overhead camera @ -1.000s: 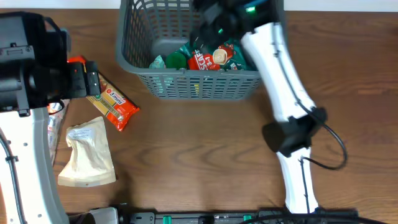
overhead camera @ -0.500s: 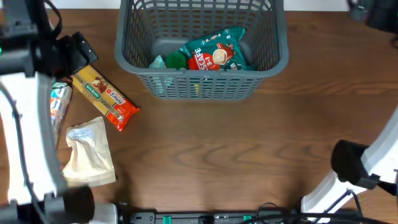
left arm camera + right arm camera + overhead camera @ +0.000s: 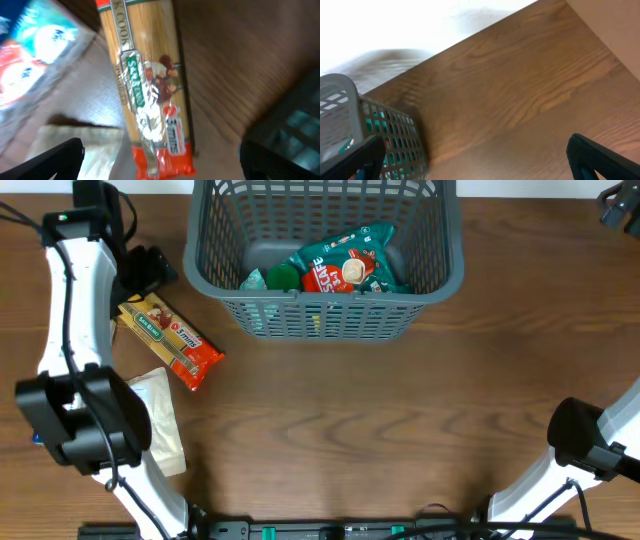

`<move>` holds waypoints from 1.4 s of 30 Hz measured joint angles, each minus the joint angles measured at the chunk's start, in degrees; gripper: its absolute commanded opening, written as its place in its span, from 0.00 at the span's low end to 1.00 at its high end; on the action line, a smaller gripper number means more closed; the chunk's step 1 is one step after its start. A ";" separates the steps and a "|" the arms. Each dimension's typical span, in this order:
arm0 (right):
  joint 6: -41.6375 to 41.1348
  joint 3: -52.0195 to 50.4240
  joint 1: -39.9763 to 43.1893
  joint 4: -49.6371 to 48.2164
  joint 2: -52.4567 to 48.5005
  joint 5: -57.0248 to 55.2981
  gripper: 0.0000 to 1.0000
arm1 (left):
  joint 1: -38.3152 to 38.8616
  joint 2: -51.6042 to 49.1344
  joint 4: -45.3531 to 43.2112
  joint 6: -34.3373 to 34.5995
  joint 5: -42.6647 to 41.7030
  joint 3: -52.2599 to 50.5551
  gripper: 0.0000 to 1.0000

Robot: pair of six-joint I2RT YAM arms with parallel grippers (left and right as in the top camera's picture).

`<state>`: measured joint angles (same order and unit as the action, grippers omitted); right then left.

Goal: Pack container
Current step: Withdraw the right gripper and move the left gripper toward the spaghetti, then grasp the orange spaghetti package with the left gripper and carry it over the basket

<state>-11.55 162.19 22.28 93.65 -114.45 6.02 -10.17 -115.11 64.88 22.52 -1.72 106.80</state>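
1. Basket [image 3: 320, 315] sat upper centre in the overhead view, green packets [image 3: 345, 268] inside.
2. Left gripper [image 3: 160, 150] gaped wide, empty, above pasta packet [image 3: 150, 85].
3. Right gripper [image 3: 475, 155] spread wide, empty; basket at lower left of its view.

Far wall of container [image 3: 320, 318] cropped at far edge of frame. Green packet [image 3: 345, 268] inside partly screened by near lattice wall; small green item [image 3: 283, 277] left of it too small to identify. Beige pouch [image 3: 168, 430] half hidden under left arm [image 3: 75, 310]. Left wrist view blurred: pasta packet [image 3: 150, 90] cut at frame edge, print only partly readable; blue-red-white packet [image 3: 30, 50] cropped at left edge. Left gripper [image 3: 160, 162] and right gripper [image 3: 480, 160]: only fingertips [image 3: 60, 157] in frame corners, rest out of frame.
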 measured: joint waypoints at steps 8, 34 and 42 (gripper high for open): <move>0.00 0.00 0.00 -0.94 0.00 0.09 0.99 | -2.32 -3.52 -10.88 -0.22 -3.26 -12.68 0.99; 0.46 0.00 0.00 0.66 0.00 0.22 0.99 | -3.26 -0.46 -25.53 -0.81 -8.96 -25.90 0.06; 2.80 0.00 0.00 3.15 0.00 0.22 0.99 | -3.28 6.86 -13.11 -2.58 -10.14 -20.74 0.06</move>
<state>-8.75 162.19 22.28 96.79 -114.45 6.24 -13.45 -108.25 51.77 19.94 -11.86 86.06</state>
